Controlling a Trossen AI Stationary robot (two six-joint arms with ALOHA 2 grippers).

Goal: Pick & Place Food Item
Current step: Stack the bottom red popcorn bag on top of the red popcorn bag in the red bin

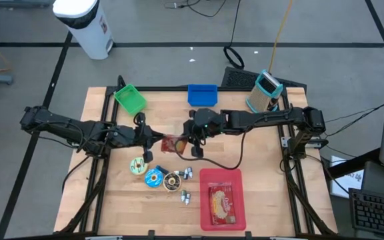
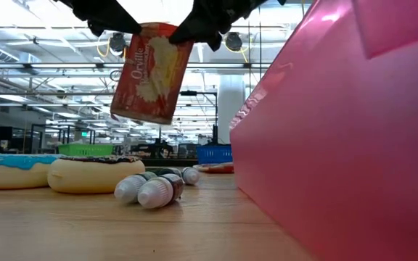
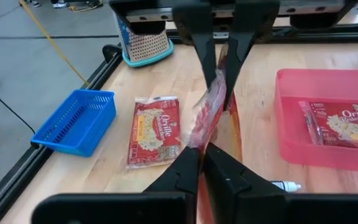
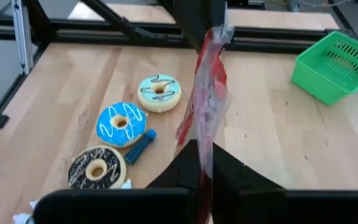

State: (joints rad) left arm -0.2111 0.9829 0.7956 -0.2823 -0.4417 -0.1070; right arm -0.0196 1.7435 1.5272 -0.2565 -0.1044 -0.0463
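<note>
A red popcorn bag [image 1: 173, 143] hangs on edge above the table's middle, between my two grippers; in the low view the bag [image 2: 151, 72] shows its printed face and tilts. My left gripper [image 1: 153, 141] comes from the table's left and is shut on it. My right gripper [image 1: 191, 143] comes from the right and is also shut on it. A second popcorn bag [image 3: 154, 130] lies flat on the wood under them. A third [image 3: 347, 121] lies in the pink tray [image 1: 222, 177]. My left gripper pinches the bag's left end [image 3: 197, 142] between its two fingers, near the top edge. The fingers come from the table's left, slanting a little down. The bag hangs below them, clear of the table. My right gripper pinches the bag's right end [image 4: 205, 138] between its two fingers, near the top edge. The fingers come from the table's right, slanting a little down. The bag spans to the other gripper, crumpled, with nothing resting on the wood.
Three doughnuts [image 4: 122, 124] and some small bottles [image 2: 154, 190] lie near the front left of the bag. A green basket [image 1: 131, 99], a blue basket [image 1: 203, 95] and a grater [image 1: 265, 91] stand along the far edge. The pink tray sits at the near edge.
</note>
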